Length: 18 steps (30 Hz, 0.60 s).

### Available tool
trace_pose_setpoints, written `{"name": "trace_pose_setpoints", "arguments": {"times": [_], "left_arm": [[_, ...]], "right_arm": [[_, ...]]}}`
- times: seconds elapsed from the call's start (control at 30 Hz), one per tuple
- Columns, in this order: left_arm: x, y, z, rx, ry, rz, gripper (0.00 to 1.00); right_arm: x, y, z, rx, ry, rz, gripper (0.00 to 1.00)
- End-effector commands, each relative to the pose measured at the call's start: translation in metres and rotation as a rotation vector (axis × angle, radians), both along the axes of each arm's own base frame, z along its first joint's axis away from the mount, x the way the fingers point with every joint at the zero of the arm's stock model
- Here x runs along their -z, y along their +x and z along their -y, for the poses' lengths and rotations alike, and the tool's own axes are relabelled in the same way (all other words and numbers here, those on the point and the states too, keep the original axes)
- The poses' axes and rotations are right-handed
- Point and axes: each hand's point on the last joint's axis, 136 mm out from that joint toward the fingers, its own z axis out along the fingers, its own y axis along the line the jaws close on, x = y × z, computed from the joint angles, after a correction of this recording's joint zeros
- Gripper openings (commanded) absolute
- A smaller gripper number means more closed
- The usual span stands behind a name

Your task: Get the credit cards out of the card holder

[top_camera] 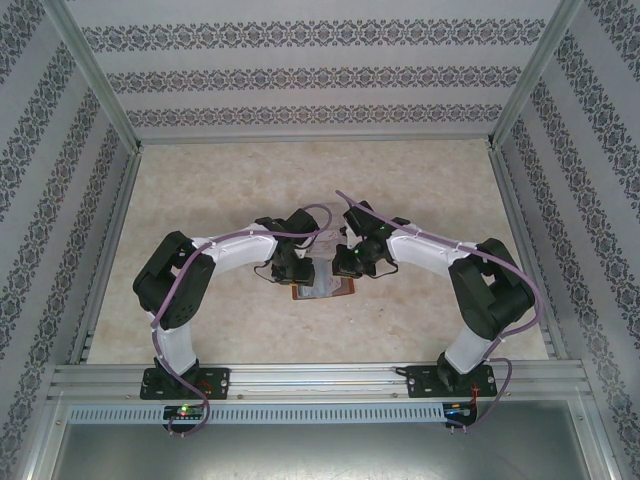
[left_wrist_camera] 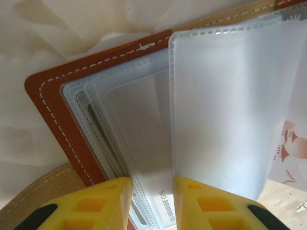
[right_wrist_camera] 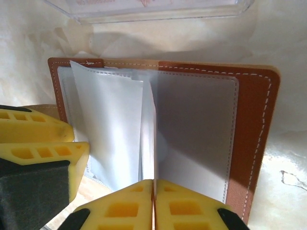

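The holder (right_wrist_camera: 254, 124) lies open, with free bench (right_wrist_camera: 288, 158) to its right and a stand (right_wrist_camera: 153, 9) near its far edge. The right pincer (right_wrist_camera: 154, 206) pinches an upright sleeve (right_wrist_camera: 149, 129) at its near edge. The left pincer (left_wrist_camera: 152, 201) stands part-open alongside.

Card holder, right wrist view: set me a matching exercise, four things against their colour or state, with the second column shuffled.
1. card holder cover
2. plastic sleeves
3. right end effector
4. table

a. closed on one sleeve
b. pale, marbled
c. reddish-brown, white stitching
d. frosted, translucent

Pairs: 1-c, 2-d, 3-a, 4-b
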Motion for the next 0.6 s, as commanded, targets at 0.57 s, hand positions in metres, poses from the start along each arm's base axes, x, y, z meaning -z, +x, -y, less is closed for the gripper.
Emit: {"name": "trace_pose_setpoints", "arguments": {"times": [0.57], "left_arm": [[-0.034,0.006,-0.027,-0.074,-0.023,0.126,0.31]], "right_arm": [[-0.025,-0.014,0.014,-0.428,-0.165,0.175,0.03]]}}
